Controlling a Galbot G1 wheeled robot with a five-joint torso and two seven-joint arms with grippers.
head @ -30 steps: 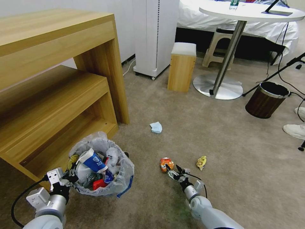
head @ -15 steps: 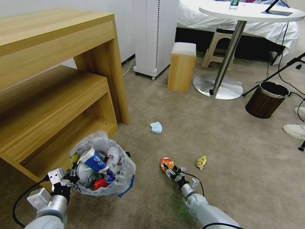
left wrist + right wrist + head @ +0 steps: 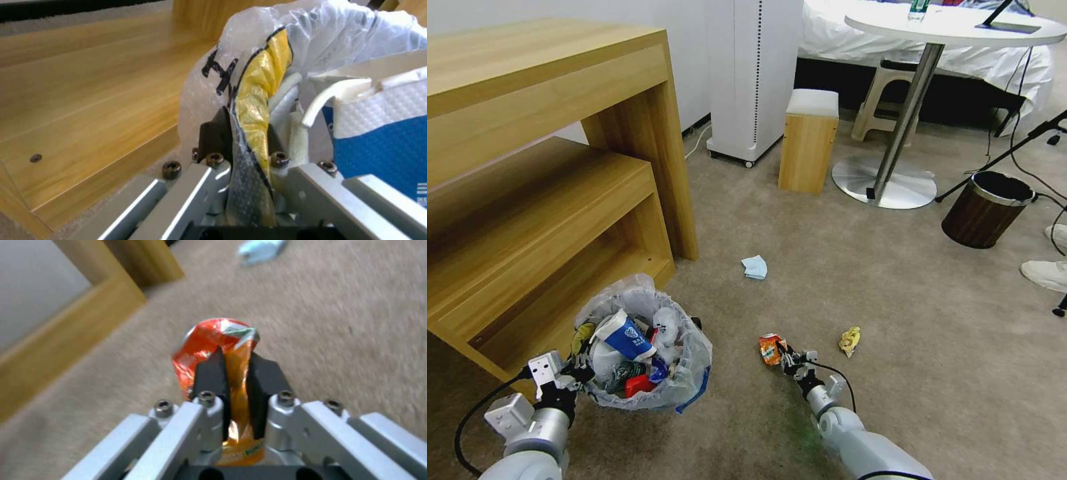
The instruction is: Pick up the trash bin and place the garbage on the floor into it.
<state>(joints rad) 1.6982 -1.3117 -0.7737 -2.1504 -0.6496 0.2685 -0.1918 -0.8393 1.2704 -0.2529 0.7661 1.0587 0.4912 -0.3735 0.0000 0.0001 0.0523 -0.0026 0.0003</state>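
Gripping the near-left rim of the trash bin (image 3: 644,353), the left gripper (image 3: 242,146) is pinching the crinkly liner and a yellow wrapper (image 3: 260,100) between its closed pads; the thin bag is likely slippery and could tear, so the firmer rim under it is the safer hold. The bin, packed with a blue-white cup (image 3: 624,335) and other litter, is sitting near the wooden shelf unit (image 3: 540,180) and probably weighing little. To its right, the right gripper (image 3: 233,373) is clamping a crushed orange wrapper (image 3: 770,348), light, soft and creased, just above the floor (image 3: 860,280). Farther right, 1 yellow scrap (image 3: 849,340) and, farther off, 1 pale blue paper (image 3: 754,267) are lying on the short-pile carpet, which is giving little slide.
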